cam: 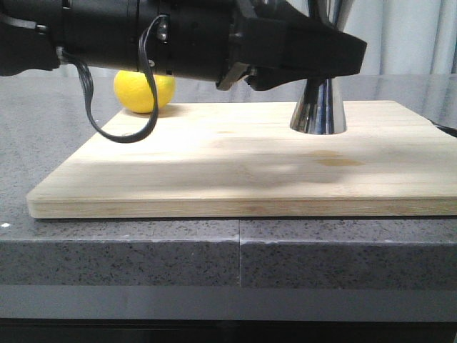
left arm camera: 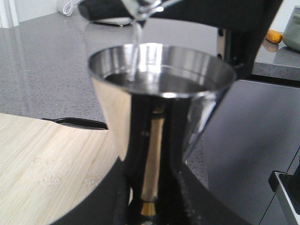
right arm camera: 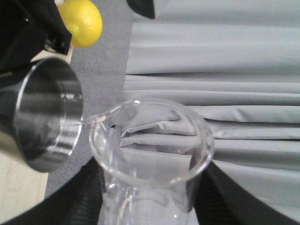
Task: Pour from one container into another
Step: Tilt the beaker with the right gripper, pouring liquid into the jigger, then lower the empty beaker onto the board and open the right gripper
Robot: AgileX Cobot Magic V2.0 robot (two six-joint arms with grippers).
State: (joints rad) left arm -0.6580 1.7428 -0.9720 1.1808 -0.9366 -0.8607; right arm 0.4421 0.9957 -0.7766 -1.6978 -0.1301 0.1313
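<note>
The steel jigger (cam: 318, 107) is held in the air above the right part of the wooden board (cam: 214, 168). My left gripper (cam: 314, 61) reaches in from the left and is shut on its narrow waist. In the left wrist view the jigger's upper cup (left arm camera: 159, 93) fills the frame, with clear liquid inside and the gripper (left arm camera: 152, 192) clamped at the gold band. The clear glass beaker (right arm camera: 150, 145) is tilted in my right gripper (right arm camera: 150, 204), which is shut on its body. Its spout (left arm camera: 145, 7) sits over the jigger's rim (right arm camera: 44, 112), and a thin stream (left arm camera: 136, 37) falls into the cup.
A yellow lemon (cam: 144, 91) lies at the board's back left, behind the left arm's hanging cable (cam: 121, 132). The board rests on a grey stone counter (cam: 143, 250). A dark flat object (left arm camera: 75, 123) lies past the board's right edge. Grey curtains (right arm camera: 211, 70) hang behind.
</note>
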